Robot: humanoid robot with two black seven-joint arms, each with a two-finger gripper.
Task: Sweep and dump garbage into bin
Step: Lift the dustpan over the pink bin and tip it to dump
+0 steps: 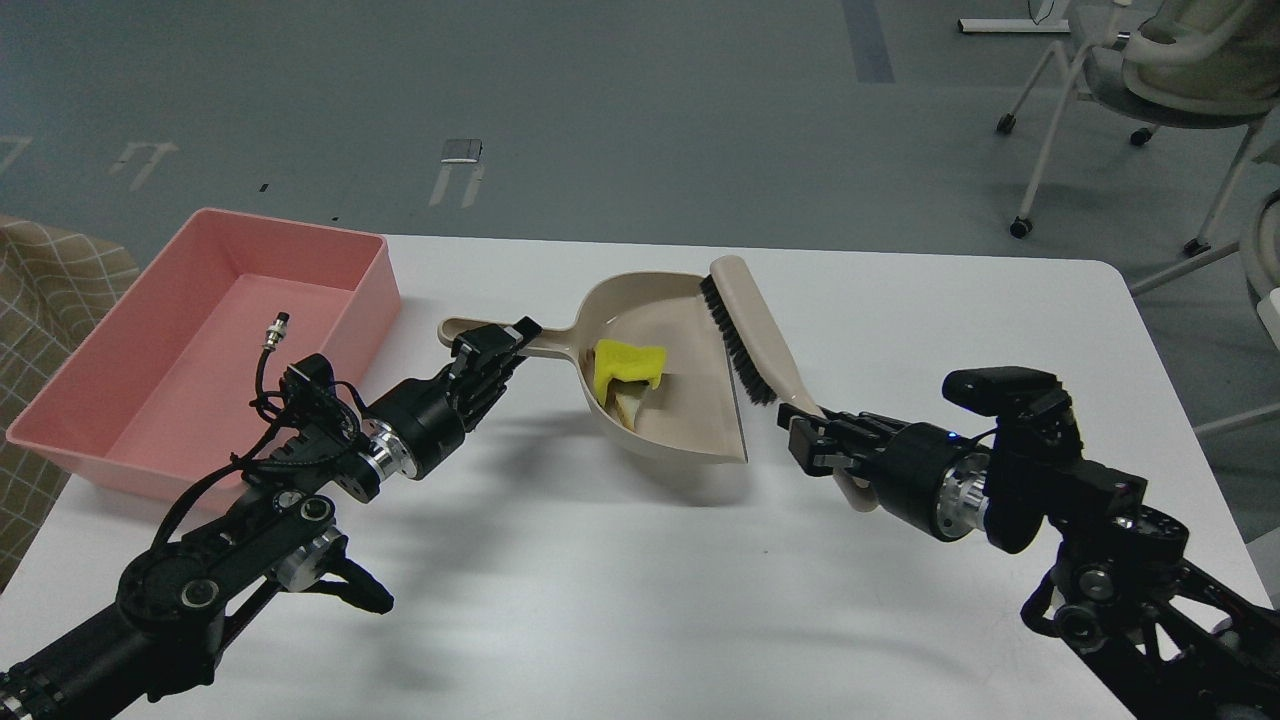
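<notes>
We are holding the dustpan (665, 375) by its handle with our left end effector (492, 352), whose fingers are clamped around the thin beige stem. That grip leaves the scoop free and lets us steer its tilt from the far end. The pan appears lifted off the worktop (620, 600), judging by the shadow spread beneath it, with its open lip facing our right arm.

Both pieces of garbage are lying inside the scoop: the yellow foam chunk (628, 364) is sitting toward the back wall, and the pale wedge (628, 404) is tucked just under and in front of it. Keeping them deep in the pan makes a spill less likely.

Our right end effector (812, 447) is gripping the brush (752, 330) by its handle, with the bristles standing along the pan's open edge. We judge this works as a gate that is keeping the scraps from sliding out.

The pink bin (130, 440) is sitting to our left, well apart from the pan and holding none of the garbage, so dumping is the step not yet done.
</notes>
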